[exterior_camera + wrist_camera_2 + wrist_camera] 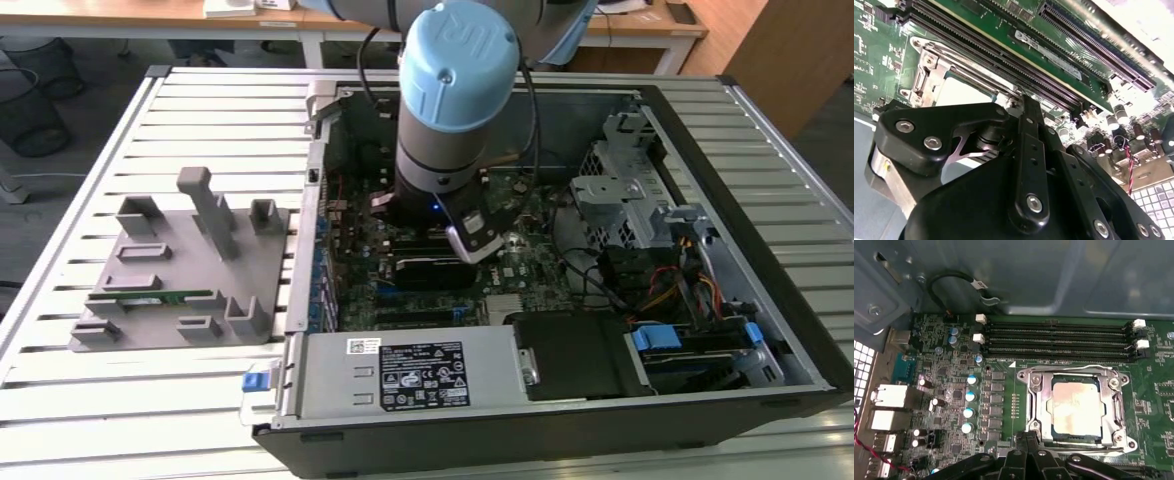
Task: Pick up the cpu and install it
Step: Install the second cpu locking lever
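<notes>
The cpu (pixel 1076 406) has a dull, smeared metal top inside a shiny bare-metal socket frame (pixel 1036 405); the gripper (pixel 1024 150) is matt black with bright screws; the table (pixel 200 110) is ribbed pale metal

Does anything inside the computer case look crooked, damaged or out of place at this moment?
Nothing stands out. In the first wrist view the cpu lies flat and square inside its socket frame, its edges parallel to the frame's. The memory slots above it are empty and straight.
</notes>
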Action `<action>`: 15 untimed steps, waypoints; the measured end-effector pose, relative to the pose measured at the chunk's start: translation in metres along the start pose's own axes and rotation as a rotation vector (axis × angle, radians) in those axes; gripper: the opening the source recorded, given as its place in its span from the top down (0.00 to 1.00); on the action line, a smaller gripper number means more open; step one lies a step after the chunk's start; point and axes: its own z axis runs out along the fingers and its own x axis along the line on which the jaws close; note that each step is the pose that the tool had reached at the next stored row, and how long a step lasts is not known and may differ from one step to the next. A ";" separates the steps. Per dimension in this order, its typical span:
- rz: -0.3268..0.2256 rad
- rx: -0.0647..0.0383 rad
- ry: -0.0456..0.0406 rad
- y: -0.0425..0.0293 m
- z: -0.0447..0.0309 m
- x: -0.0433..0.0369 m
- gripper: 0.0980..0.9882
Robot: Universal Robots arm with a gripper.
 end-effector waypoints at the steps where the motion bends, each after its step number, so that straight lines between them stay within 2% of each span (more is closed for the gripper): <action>1: 0.000 -0.003 -0.0003 -0.0001 0.0005 0.0003 0.99; 8: -0.002 -0.022 -0.0013 -0.0006 0.0024 0.0024 0.99; 15: -0.001 -0.022 -0.0011 -0.0009 0.0031 0.0027 0.99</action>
